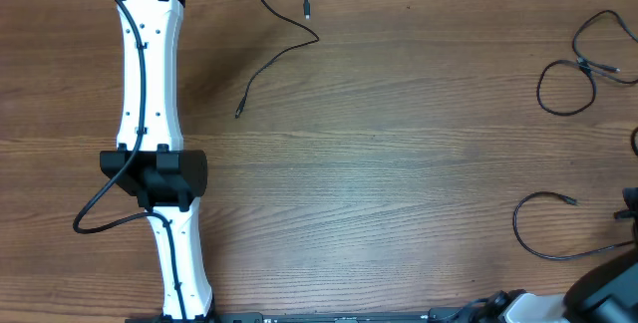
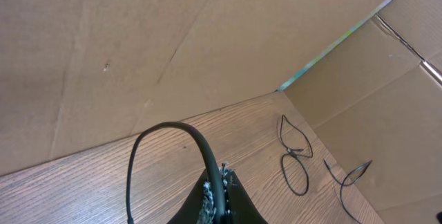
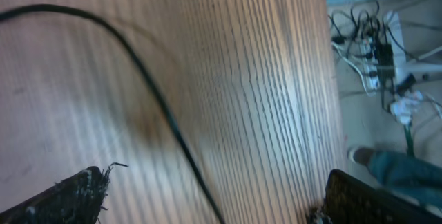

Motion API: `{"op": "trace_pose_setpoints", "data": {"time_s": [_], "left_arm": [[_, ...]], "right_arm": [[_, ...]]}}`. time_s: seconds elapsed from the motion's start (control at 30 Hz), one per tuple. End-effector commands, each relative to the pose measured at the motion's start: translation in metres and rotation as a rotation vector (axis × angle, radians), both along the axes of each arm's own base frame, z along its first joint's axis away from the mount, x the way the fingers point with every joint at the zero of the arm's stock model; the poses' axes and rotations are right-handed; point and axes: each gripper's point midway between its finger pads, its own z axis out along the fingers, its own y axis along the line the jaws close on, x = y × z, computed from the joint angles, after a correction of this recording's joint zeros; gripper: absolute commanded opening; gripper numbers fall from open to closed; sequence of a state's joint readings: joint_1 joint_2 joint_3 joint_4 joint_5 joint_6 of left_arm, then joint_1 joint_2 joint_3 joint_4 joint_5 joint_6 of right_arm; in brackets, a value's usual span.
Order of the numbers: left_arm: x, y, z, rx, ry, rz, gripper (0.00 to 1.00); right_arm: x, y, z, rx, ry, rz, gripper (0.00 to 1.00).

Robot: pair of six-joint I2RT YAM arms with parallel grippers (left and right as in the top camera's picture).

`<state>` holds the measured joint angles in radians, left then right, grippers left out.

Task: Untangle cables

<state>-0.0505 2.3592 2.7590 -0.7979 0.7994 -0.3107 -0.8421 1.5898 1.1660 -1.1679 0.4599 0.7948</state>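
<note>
Thin black cables lie loose on the wooden table. One long cord (image 1: 284, 49) and a short plug end (image 1: 306, 4) are at the top centre. A looped cable (image 1: 570, 74) lies at the right and another loop (image 1: 533, 238) at the lower right. The left wrist view shows two looped cables (image 2: 293, 158) (image 2: 352, 175) far off by the cardboard wall. My left gripper (image 2: 221, 182) is shut on a thin black cable, which arcs up from its fingers. My right gripper (image 3: 217, 182) is open, low over the table. One thin cable (image 3: 159, 106) runs between its fingers, not gripped.
The white left arm (image 1: 150, 84) stretches along the left side, its thick wire (image 1: 95, 218) looping out. The dark right arm (image 1: 608, 283) is at the lower right corner. Cardboard walls (image 2: 207, 37) meet at one corner of the table. Past the table edge are floor cords (image 3: 373, 37).
</note>
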Motion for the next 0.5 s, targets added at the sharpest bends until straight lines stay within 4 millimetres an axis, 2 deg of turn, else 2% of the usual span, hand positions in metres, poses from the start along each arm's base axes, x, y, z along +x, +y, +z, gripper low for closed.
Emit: {"op": "trace_pose_setpoints", "data": {"time_s": [0.0, 0.27, 0.33, 0.4, 0.43, 0.47], "left_arm": [[-0.006, 0.0, 0.016, 0.008, -0.048, -0.007, 0.05], [-0.01, -0.002, 0.01, 0.007, -0.009, -0.013, 0.04], [-0.01, -0.003, 0.009, 0.007, -0.005, -0.014, 0.04], [-0.01, -0.003, 0.009, 0.007, -0.007, -0.014, 0.04], [-0.01, -0.004, 0.01, 0.006, -0.008, -0.015, 0.04], [-0.01, -0.004, 0.01, 0.003, -0.005, -0.014, 0.04]], "right_arm": [[-0.002, -0.004, -0.022, 0.079, 0.003, 0.022, 1.0], [0.011, -0.016, -0.048, 0.127, -0.041, 0.069, 1.0], [0.013, -0.015, -0.049, 0.135, -0.05, 0.07, 0.95], [0.014, -0.015, -0.049, 0.137, -0.055, 0.07, 0.7], [0.014, -0.015, -0.049, 0.135, -0.056, 0.071, 0.47], [0.015, -0.016, -0.049, 0.131, -0.058, 0.072, 0.3]]}}
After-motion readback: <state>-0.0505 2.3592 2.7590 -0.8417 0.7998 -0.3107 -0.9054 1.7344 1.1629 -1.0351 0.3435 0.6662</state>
